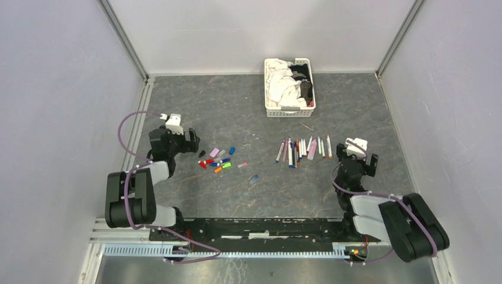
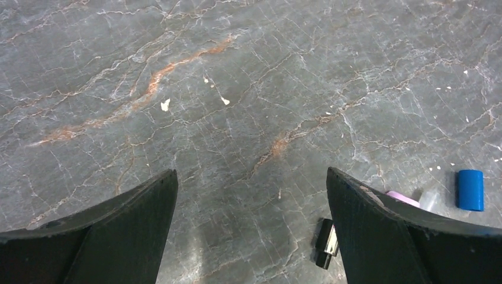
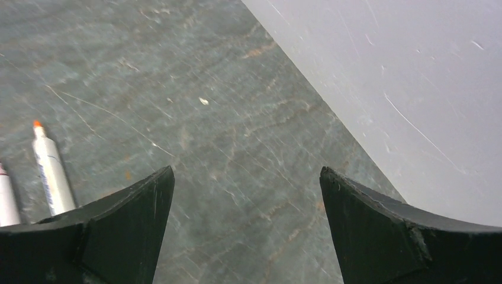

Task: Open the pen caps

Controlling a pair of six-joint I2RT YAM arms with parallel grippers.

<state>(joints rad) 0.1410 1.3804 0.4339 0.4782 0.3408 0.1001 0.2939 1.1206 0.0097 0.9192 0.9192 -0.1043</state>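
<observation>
On the tabletop (image 1: pixel 237 112), pen caps (image 1: pixel 220 161) lie scattered left of centre, just right of my left jaws. One stray cap (image 1: pixel 253 177) sits nearer me, between that scatter and the pens (image 1: pixel 302 148). The pens lie in a row right of centre, just left of my right jaws. The basket (image 1: pixel 269 94) stands behind the pens, by the back wall, with cloths (image 1: pixel 283 86) in it.

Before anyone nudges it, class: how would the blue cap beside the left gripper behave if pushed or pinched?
The blue cap is a stubby cylinder lying on its side, so a push would probably roll it across the smooth table. It looks tiny, so it is likely very light. Its smooth plastic might slip from a pinch.
</observation>
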